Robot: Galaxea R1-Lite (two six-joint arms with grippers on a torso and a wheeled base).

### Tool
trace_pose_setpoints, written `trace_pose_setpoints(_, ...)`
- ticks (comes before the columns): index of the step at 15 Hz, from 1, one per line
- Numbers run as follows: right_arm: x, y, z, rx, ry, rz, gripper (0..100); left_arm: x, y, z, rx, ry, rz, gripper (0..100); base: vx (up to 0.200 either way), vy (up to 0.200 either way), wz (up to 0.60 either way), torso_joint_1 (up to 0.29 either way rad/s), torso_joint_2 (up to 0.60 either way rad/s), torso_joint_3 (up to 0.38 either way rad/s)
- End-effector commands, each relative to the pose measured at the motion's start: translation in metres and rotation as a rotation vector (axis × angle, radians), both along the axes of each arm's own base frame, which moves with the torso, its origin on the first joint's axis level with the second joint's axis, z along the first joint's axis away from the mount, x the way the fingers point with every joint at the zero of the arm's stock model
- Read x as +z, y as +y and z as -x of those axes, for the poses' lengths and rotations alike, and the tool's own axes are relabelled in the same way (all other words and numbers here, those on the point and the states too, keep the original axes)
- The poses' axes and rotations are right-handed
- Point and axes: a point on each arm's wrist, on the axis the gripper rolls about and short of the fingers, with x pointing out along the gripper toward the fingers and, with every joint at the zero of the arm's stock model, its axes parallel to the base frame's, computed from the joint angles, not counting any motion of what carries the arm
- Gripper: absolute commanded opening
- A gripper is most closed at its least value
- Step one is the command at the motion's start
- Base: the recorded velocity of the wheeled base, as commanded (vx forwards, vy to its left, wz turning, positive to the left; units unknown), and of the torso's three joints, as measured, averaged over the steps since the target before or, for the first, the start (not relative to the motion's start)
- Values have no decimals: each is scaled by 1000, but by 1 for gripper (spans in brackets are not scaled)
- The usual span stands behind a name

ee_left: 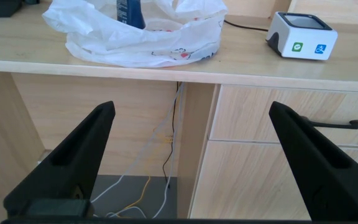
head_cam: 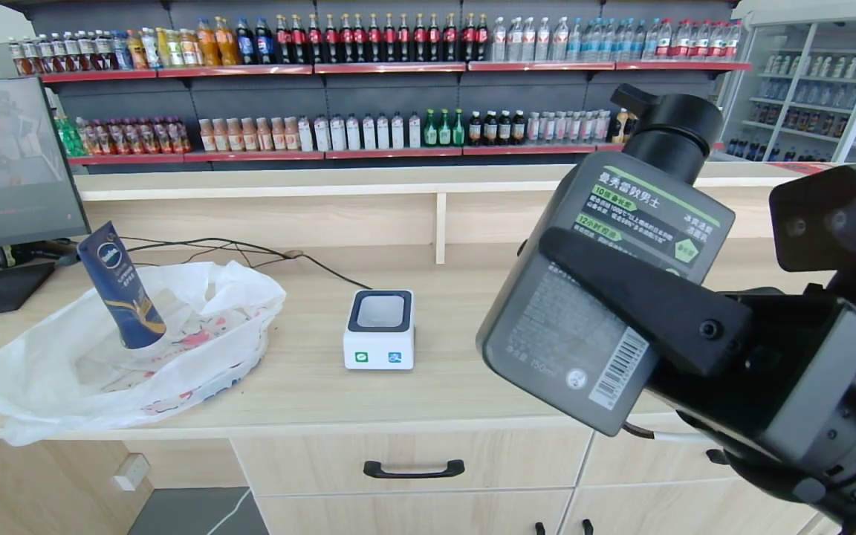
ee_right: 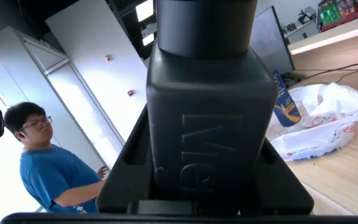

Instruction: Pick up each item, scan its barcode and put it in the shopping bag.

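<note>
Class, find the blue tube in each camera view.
Head view: blue tube upright in the shopping bag, robot's left.
Left wrist view: its base inside the bag.
Right wrist view: tube beyond the black bottle.
Shared landmark: the shopping bag.

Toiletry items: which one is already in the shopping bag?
The blue tube, standing in the white shopping bag; the dark pump bottle is held in the right claw.

Scanner (head_cam: 379,329) right of bag (head_cam: 49,379) (tube (head_cam: 121,286) inside).
</note>
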Motion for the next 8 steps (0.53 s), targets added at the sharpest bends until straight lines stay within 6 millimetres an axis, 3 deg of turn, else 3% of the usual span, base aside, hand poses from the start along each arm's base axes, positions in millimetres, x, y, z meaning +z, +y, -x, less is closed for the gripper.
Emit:
trace_pose_setpoints(1, -1, -2, 2, -2, -5, 7, 0, 0, 0, 0, 0, -2, 0, 100, 0, 0, 0, 0, 0, 0)
trace_pose_setpoints(4, -29, -5, -4, -90, -128, 190, 0, 0, 0, 0, 0, 0, 0, 100, 0, 0, 0, 0, 0, 0)
trace_pose_setpoints(6, -37, -6, -28, -247, -272, 297, 0, 0, 0, 0, 0, 0, 0, 100, 0, 0, 0, 0, 0, 0)
trace_pose_setpoints(8, -46, -22, -61, -460, -404, 436, 0, 0, 0, 0, 0, 0, 0, 100, 0, 0, 0, 0, 0, 0)
